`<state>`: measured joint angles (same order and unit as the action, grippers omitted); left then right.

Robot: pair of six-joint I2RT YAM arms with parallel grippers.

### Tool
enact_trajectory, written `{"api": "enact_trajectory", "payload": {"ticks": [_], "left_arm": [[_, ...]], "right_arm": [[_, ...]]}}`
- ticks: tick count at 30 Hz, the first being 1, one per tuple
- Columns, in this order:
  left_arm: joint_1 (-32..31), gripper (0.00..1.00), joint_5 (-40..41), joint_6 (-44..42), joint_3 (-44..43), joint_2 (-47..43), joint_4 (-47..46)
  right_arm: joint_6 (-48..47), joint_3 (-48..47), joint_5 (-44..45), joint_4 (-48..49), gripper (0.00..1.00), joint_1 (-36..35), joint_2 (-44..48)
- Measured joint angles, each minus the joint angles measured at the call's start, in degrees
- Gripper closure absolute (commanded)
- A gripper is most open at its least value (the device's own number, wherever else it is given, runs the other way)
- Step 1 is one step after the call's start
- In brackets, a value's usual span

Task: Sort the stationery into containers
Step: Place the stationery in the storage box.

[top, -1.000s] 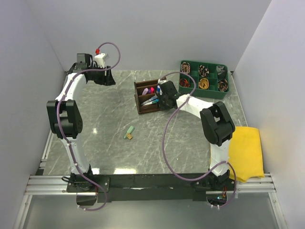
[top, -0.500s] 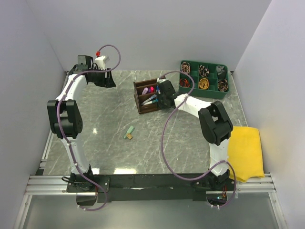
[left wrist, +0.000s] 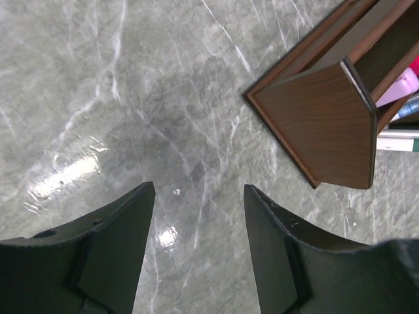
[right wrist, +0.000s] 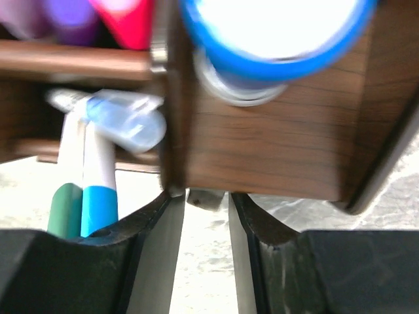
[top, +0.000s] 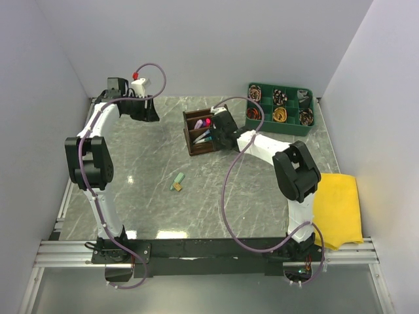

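Right wrist view: the right gripper (right wrist: 206,204) is seen narrowly open and empty at the organiser (right wrist: 275,150); it should be lifted straight up

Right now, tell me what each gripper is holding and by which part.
Nothing is held. The left gripper hangs open over the table; the right gripper stands open at the organiser, nothing between its jaws.

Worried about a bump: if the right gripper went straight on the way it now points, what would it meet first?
The wooden organiser: the right gripper faces its brown wall, seemingly close ahead, near a blue-capped marker.
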<state>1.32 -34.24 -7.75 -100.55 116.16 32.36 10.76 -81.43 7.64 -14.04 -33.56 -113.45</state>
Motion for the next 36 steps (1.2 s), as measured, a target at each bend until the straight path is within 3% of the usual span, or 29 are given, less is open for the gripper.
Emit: {"api": "enact_trajectory", "payload": {"ticks": [18,25,33,36], "left_arm": [[-0.02,0.37,-0.48,1.44,6.05,-2.51,-1.81],[-0.09,0.36,-0.7,1.62,7.96,-4.35,-3.06],[-0.63,0.36,-0.92,2.69,9.66,-4.48,-3.87],[-0.76,0.36,-0.96,2.69,10.34,-4.9,-3.93]], "right_arm": [[-3.02,4.72,3.63,3.78,0.55,-1.07,1.36],[-3.45,9.29,2.08,3.43,0.54,-1.07,9.25],[-3.17,12.87,0.44,4.55,0.58,-1.07,12.66],[-2.64,14.69,1.18,6.25,0.67,-1.09,12.26]]}}
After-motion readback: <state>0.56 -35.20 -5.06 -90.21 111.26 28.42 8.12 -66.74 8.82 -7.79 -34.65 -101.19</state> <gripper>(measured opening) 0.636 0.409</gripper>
